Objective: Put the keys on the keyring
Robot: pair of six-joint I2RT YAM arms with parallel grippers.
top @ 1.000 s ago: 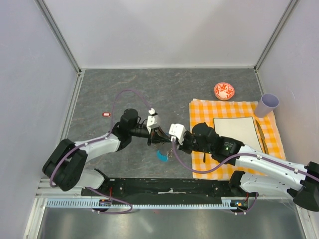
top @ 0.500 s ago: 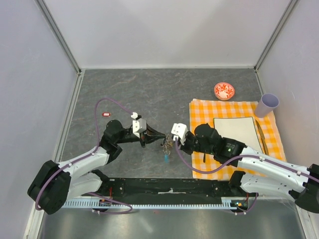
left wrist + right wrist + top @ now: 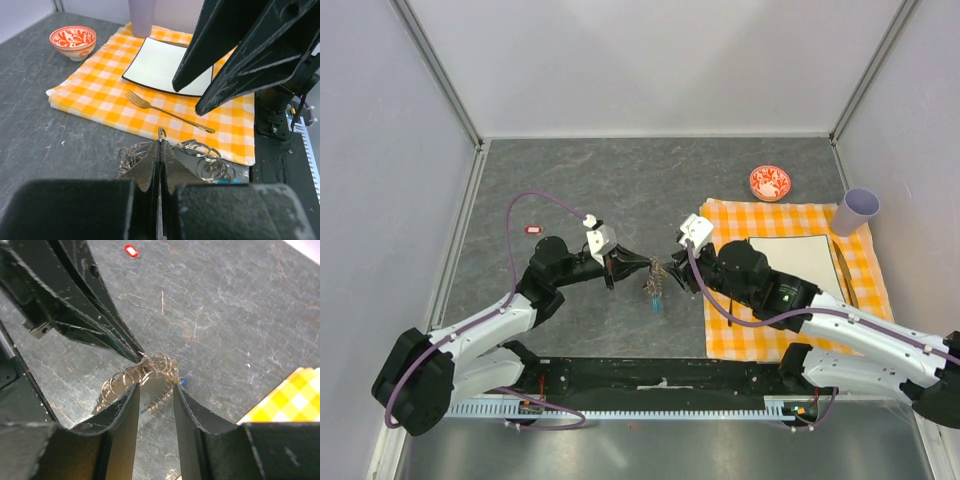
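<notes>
Beside the cloth [image 3: 730, 335], keyring [image 3: 655, 279] pinched in closed left fingers [image 3: 149, 167], right fingers [image 3: 121, 412] parted; bowl [image 3: 770, 183] nearby.

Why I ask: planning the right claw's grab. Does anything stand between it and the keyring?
Nothing visible does. The keyring sits right at the open right claw's fingertips, partly between them. The left claw, shut on it, comes in from the opposite side, not across the path.

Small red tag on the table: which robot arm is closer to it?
Left. The left end effector sits right of the small red tag; the right end effector is farther right, past the keyring.
</notes>
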